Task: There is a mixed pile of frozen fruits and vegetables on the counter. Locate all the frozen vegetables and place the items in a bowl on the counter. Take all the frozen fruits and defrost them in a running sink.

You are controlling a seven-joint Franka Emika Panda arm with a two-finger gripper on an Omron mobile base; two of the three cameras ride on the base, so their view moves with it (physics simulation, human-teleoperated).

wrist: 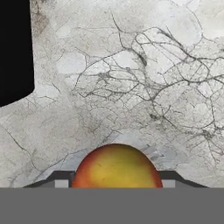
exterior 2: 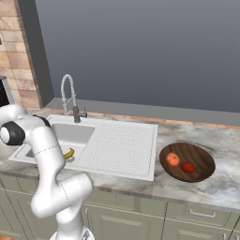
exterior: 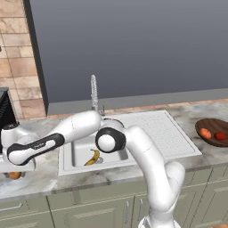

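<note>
Left of the sink (exterior: pixel 176 133), out over the tabletop, the arm is reaching low and the pincer (wrist: pixel 116 186) is sitting right down over the fruit (wrist: pixel 116 167). From the hand view, that round orange-yellow fruit with its red blush is lying on the marbled table, bulging up between the two dark fingertips (wrist: pixel 59 181), one on each side of it. Whether they are actually pressing on it, I cannot tell; the jaws are standing roughly as wide as the fruit. From the left base view, a sliver of orange is peeking out under the hand. Inside the sink basin, the banana (exterior: pixel 93 157) is lying on the bottom, below the faucet (exterior: pixel 94 93). Right of the sink, past the drainboard, the bowl (exterior 2: pixel 187 161) is holding the round orange fruit (exterior 2: pixel 173 159) and the pepper (exterior 2: pixel 188 167), side by side.
</note>
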